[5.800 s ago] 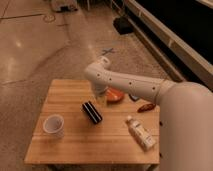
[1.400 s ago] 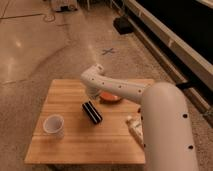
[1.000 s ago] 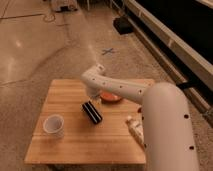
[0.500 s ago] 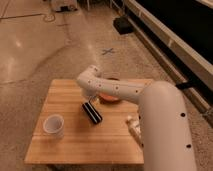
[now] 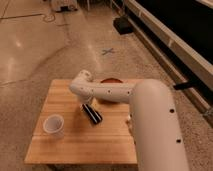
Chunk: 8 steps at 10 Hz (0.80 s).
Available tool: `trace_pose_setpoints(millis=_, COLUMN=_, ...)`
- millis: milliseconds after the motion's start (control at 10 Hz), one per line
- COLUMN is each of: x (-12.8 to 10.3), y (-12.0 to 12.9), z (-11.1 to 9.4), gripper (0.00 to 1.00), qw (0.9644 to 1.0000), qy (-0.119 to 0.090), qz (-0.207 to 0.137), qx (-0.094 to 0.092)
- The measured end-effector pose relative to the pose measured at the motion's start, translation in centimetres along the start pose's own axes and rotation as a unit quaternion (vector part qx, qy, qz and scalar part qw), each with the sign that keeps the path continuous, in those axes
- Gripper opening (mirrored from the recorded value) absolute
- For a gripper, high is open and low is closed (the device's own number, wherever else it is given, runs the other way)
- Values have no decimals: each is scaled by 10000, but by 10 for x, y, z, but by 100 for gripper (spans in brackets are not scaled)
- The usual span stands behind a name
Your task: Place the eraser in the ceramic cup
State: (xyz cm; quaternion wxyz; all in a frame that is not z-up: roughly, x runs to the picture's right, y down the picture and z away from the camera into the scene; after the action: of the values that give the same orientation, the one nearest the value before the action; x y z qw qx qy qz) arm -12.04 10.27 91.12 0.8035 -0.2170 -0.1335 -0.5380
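Though the gripper (image 5: pixel 86 103) sits over the eraser's (image 5: pixel 94 115) cup-side end (gripping it or not, I cannot tell), the eraser lies near the ceramic cup (image 5: pixel 53 125), its long axis slanting away from the cup.

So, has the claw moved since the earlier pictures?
Yes. Against the eraser, which stayed put, the claw has come down and a little toward the ceramic cup, reaching the eraser's far end.
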Motion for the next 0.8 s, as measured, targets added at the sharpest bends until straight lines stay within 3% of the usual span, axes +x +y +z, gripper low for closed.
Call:
trace_pose_setpoints(millis=300, x=-2, y=10, z=11, gripper=73, qw=9986, qy=217, qz=-392, qx=-293)
trace_pose_setpoints(millis=800, x=3, y=30, z=15, gripper=73, qw=9965, qy=369, qz=-498, qx=-568)
